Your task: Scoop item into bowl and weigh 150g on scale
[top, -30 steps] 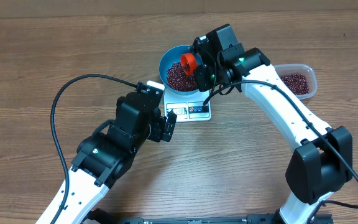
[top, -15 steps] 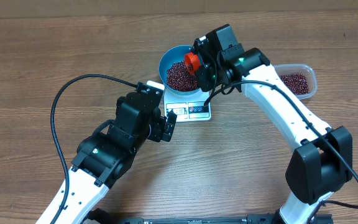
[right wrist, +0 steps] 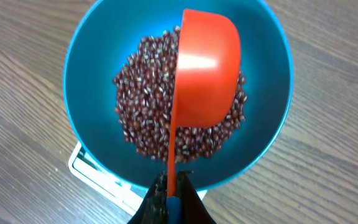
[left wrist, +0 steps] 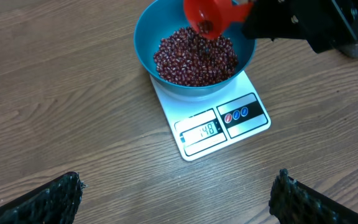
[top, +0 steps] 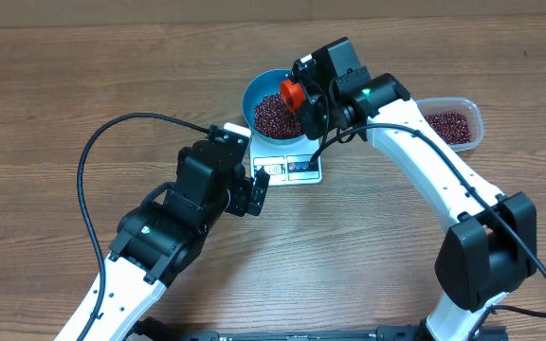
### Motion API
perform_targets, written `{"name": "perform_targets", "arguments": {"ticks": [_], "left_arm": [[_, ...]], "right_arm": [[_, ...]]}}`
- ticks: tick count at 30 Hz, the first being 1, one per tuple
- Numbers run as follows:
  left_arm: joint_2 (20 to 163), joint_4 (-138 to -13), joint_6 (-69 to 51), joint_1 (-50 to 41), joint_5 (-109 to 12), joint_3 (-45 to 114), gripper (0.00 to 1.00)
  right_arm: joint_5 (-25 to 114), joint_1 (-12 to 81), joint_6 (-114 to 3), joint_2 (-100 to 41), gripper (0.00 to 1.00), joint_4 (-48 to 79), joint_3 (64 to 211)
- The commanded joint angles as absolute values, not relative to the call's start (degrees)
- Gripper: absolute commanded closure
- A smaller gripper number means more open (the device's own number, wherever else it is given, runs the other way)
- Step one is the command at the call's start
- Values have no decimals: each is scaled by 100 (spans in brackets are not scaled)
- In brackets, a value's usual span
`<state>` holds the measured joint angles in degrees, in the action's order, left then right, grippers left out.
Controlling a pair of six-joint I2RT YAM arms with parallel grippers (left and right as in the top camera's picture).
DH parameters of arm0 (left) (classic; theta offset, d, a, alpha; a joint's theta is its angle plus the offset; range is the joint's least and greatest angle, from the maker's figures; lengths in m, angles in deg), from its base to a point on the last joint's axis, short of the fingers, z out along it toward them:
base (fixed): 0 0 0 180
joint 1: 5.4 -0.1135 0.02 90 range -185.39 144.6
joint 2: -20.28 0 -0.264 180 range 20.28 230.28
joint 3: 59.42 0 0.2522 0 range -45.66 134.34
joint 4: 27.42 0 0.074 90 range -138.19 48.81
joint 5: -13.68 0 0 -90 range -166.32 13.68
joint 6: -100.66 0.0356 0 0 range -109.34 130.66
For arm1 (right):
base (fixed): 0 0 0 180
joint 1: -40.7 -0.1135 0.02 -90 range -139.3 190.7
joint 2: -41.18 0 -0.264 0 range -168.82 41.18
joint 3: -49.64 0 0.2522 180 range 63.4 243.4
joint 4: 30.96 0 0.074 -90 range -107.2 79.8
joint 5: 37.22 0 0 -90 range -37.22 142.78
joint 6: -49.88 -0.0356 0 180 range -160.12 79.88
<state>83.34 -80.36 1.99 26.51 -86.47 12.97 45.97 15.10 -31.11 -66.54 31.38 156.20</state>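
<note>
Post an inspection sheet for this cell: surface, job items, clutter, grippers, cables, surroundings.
Surface: wooden table, bare wood.
Job's things: blue bowl of beans sits on the scale, display looks like 148; red scoop tipped over the bowl; clear container with more beans beside the right arm.
Clutter: nothing seen.
Grippers: right gripper shut on the scoop handle; left gripper open, empty, above the table short of the scale.
Cables: black cable loops over the table from the left arm.
Surroundings: nothing seen.
</note>
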Motion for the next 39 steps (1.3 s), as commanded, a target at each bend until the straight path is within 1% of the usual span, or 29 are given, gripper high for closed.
{"name": "perform_targets", "arguments": {"ticks": [1, 3, 4, 6, 8, 9, 10, 11, 13, 17, 18, 19, 21, 23, 28, 39], "left_arm": [[8365, -8021, 184, 2683, -8724, 1288, 0], [8365, -8021, 184, 2683, -8724, 1288, 1], [8365, -8021, 186, 2683, -8724, 1288, 1], [8365, -8021, 184, 2683, -8724, 1288, 1], [8365, -8021, 184, 2683, -8724, 1288, 1], [8365, -8021, 184, 2683, -8724, 1288, 0], [8365, -8021, 184, 2683, -8724, 1288, 1], [8365, -8021, 184, 2683, -8724, 1288, 1], [8365, -8021, 184, 2683, -8724, 1288, 1], [8365, -8021, 184, 2683, -8724, 1288, 1], [8365, -8021, 184, 2683, -8724, 1288, 1], [8365, -8019, 184, 2683, -8724, 1288, 1], [8365, -8021, 184, 2683, -8724, 1288, 0], [8365, -8019, 184, 2683, -8724, 1288, 1], [8365, -8021, 184, 2683, -8724, 1288, 0], [8365, -8021, 184, 2688, -8724, 1288, 1]], "right_arm": [[4440, 1464, -3076, -6468, 96, 3057, 15797], [4717, 1468, -3115, -6468, 96, 3081, 15797], [4556, 1473, -3336, -6468, 96, 2981, 15797], [4383, 1462, -3163, -6468, 97, 2968, 15797], [4781, 1462, -3028, -6468, 96, 3029, 15797], [4737, 1462, -3360, -6468, 96, 2926, 15797], [4547, 1462, -3452, -6468, 96, 2874, 15797], [4387, 1462, -3384, -6468, 96, 2858, 15797], [4639, 1462, -3126, -6468, 96, 2928, 15797], [4422, 1468, -3275, -6468, 96, 2854, 15797], [4564, 1468, -2947, -6468, 96, 2970, 15797], [4647, 1468, -2958, -6468, 96, 2994, 15797], [4483, 1483, -3170, -6468, 96, 2917, 15797], [4239, 1483, -3172, -6468, 96, 2911, 15797], [4225, 1483, -3288, -6468, 96, 3125, 15797], [3568, 1483, -3434, -6468, 96, 3226, 15799]]}}
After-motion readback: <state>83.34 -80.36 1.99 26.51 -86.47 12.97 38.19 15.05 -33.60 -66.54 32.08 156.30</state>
